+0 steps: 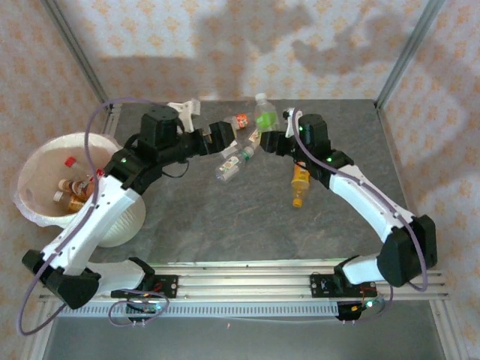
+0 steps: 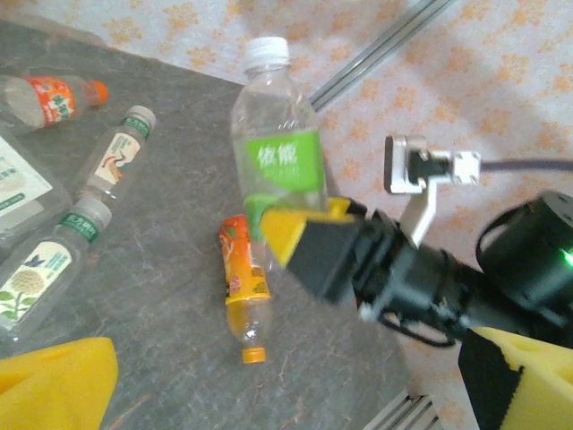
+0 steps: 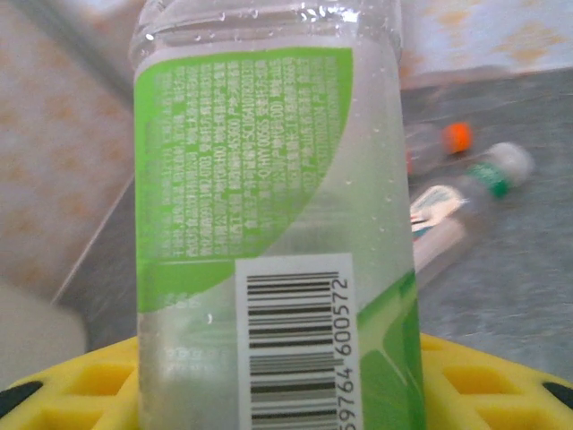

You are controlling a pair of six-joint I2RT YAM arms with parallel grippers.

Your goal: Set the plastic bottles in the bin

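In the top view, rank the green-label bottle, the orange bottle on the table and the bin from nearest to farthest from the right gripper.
1. Green-label bottle: upright, clamped in the right gripper itself.
2. Orange bottle: lying on the table, just right of and below the gripper in this view.
3. Bin: far off at the table's left edge.

Bin [image 1: 124,225] sits at the left edge of the bench [image 1: 225,225], beside the left arm, with several bottles [image 1: 71,187] in it. Upright bottle [image 1: 263,114] is far centre, gripped between the right end effector [image 1: 264,139] fingers. Left end effector [image 1: 227,133] is just left of it. Two lying bottles [image 1: 232,159] are just in front of that end effector, and one more bottle [image 1: 241,120] lies behind it. Another bottle [image 1: 300,184] lies right of centre, just left of the right forearm.
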